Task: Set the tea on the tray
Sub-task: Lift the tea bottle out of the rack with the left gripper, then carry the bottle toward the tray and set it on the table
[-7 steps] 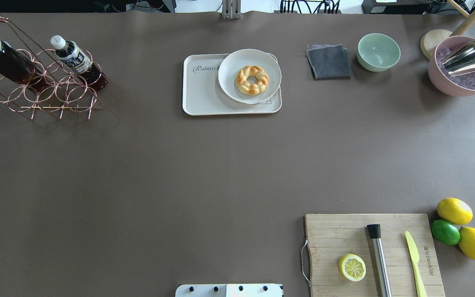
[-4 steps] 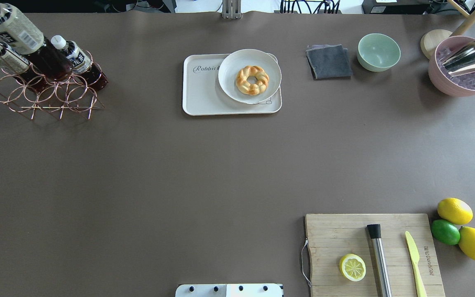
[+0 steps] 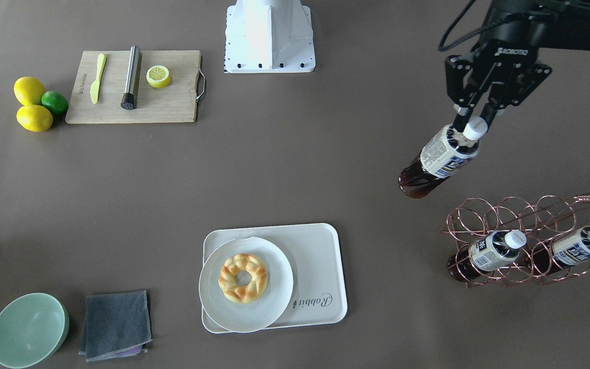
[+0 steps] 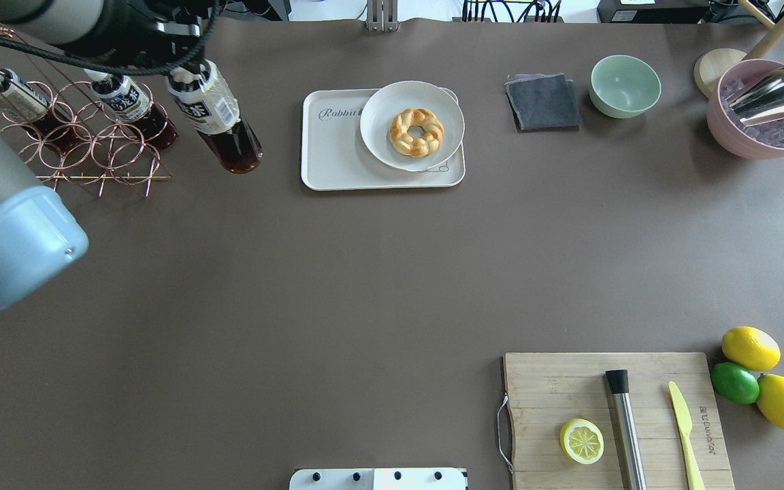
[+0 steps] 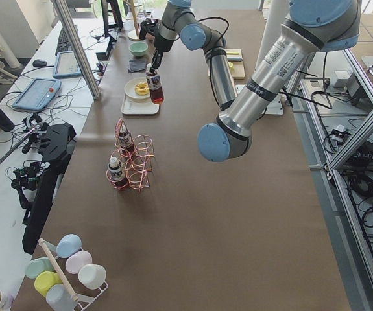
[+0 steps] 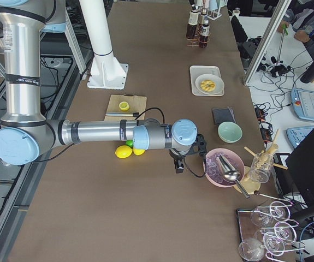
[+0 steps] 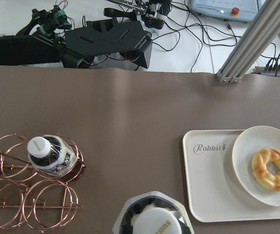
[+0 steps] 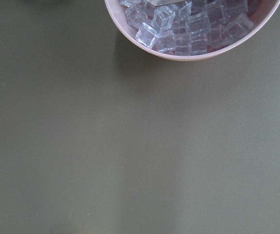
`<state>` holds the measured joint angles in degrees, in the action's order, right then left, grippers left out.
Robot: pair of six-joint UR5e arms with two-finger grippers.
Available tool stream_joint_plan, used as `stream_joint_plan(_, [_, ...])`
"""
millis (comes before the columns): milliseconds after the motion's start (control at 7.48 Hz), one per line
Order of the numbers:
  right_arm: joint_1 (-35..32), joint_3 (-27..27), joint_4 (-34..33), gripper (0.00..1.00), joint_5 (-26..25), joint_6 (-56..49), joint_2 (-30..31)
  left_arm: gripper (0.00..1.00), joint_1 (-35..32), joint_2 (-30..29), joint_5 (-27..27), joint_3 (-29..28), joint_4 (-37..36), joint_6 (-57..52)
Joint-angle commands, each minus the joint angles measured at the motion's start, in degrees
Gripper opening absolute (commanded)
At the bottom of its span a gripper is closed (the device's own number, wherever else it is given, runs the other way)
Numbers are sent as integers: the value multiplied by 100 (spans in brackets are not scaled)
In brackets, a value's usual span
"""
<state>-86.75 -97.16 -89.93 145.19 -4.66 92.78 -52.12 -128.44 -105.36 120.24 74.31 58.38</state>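
Note:
My left gripper is shut on the white cap of a tea bottle and holds it tilted in the air between the copper wire rack and the tray. In the overhead view the held tea bottle hangs left of the cream tray, apart from it. Two more tea bottles lie in the rack. A white plate with a doughnut covers the tray's right part. My right gripper shows only in the right side view; I cannot tell its state.
A pink bowl of ice with a metal scoop sits at the far right, close under the right wrist camera. A green bowl and a grey cloth lie right of the tray. A cutting board and citrus fruit are at the near right.
The left arm has swung into the overhead view and carried the tea bottle from above the rack's left end rightward, past the rack toward the tray.

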Motion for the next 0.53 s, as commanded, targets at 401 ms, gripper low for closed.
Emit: stream_joint_plan(401, [0, 4, -7, 100, -8, 9, -6, 0, 2099, -910, 1210, -729, -224, 1219])
